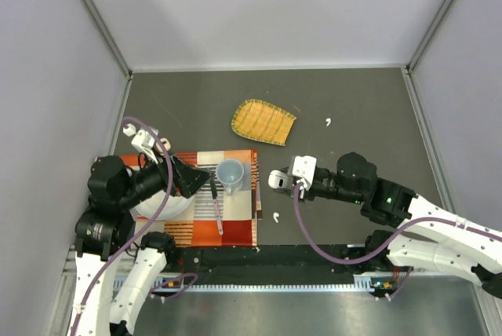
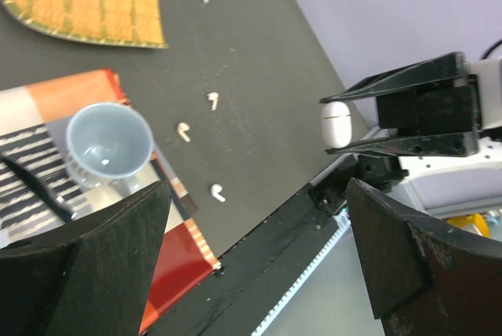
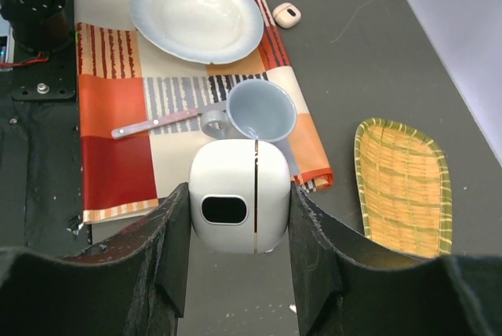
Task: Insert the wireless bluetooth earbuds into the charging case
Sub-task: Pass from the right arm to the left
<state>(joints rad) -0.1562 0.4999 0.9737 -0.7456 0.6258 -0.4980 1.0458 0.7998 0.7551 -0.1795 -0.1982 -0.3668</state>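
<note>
Right pincer (image 3: 239,218) is clamped on the charging case (image 3: 239,204), squeezing two of its narrow rounded edges, the white shell held up off the table (image 1: 353,116) with its lid seam apparently shut. That is the first worry: a smooth rounded case pinched by its sides can twist or squirt out if the hold shifts. Out from there, the left pincer (image 2: 259,265) hangs spread wide and empty above the patterned cloth (image 1: 235,230), near the blue-grey cup (image 1: 230,174). And the wireless bluetooth earbuds (image 2: 217,192)? All four lie loose on the dark table, three in a scatter just off the cloth's edge, one farther away beyond the woven yellow tray (image 1: 263,122). They are tiny and curved, so a wide-open pincer coming down could nudge one away or clip it by the stem and flick it. The nearest bud sits close to the cloth hem, where a finger might snag fabric and drag the cup along.
</note>
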